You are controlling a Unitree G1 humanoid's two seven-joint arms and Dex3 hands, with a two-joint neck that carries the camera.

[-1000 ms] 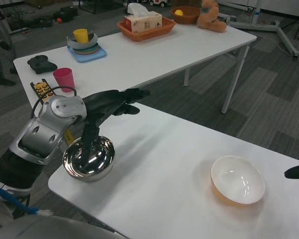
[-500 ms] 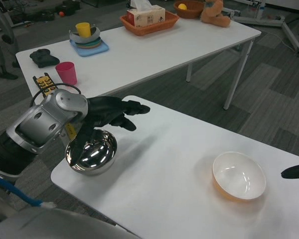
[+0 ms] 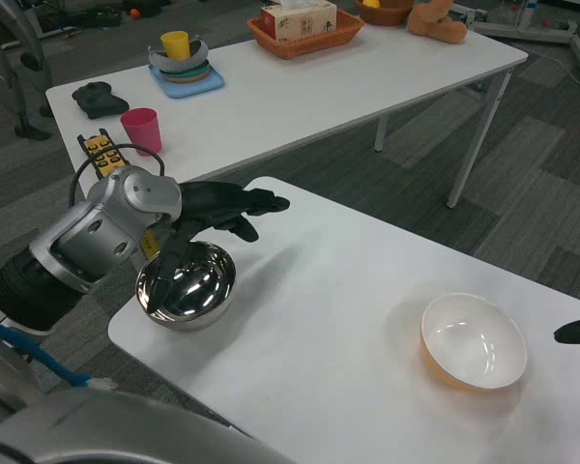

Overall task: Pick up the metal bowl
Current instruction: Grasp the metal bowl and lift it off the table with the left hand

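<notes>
The left hand (image 3: 208, 215) is open over the metal bowl's left side, one finger reaching down inside while others stretch forward above it. The bowl sits upright at the near left corner of the white desk (image 3: 338, 319). Only a black tip of the right hand (image 3: 578, 332) shows at the right edge, beside a white bowl (image 3: 474, 340); its grip cannot be told

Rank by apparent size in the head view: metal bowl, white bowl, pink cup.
The white bowl and metal bowl look nearly alike, so I do not rank them. The pink cup looks smallest, but it stands farther away.
</notes>
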